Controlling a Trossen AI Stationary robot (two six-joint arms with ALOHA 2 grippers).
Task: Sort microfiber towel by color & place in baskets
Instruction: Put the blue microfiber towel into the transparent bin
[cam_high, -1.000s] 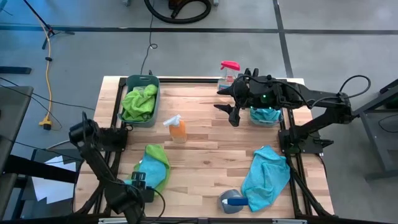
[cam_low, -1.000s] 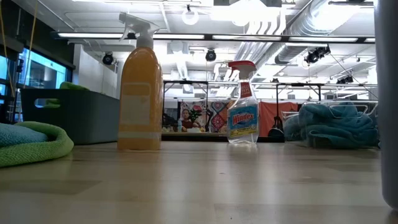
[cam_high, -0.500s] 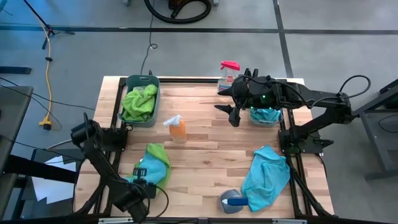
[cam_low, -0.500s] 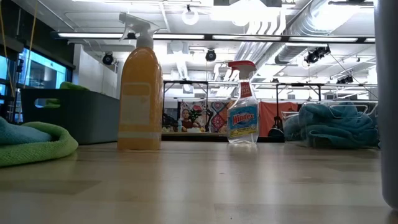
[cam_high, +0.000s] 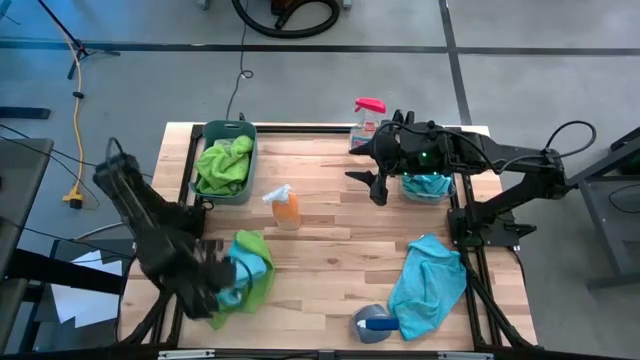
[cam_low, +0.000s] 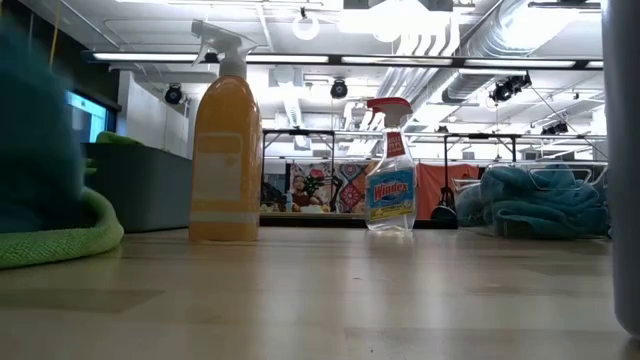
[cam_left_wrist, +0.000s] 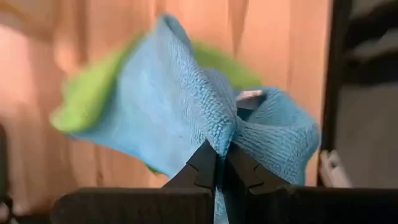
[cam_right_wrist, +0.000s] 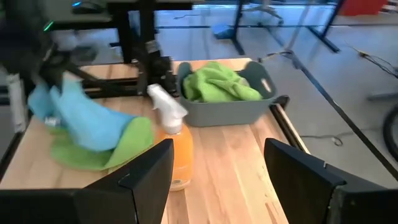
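1. Left gripper (cam_left_wrist: 219, 163) has its jaws pinched tight on the blue towel (cam_left_wrist: 186, 118), which sat on a green towel (cam_high: 262, 268) at the table's near-left. Grabbing a fold probably peels off just the blue one.
2. Right gripper (cam_high: 378, 186) hangs with jaws wide by the clear basket (cam_high: 428, 186), which has blue cloth in it.
3. Teal basket (cam_high: 224, 163) far-left holds green, so colours look matched.

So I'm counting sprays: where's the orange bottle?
In the high view the orange bottle stands mid-table, left of centre, between the teal basket and the towels near the left gripper.
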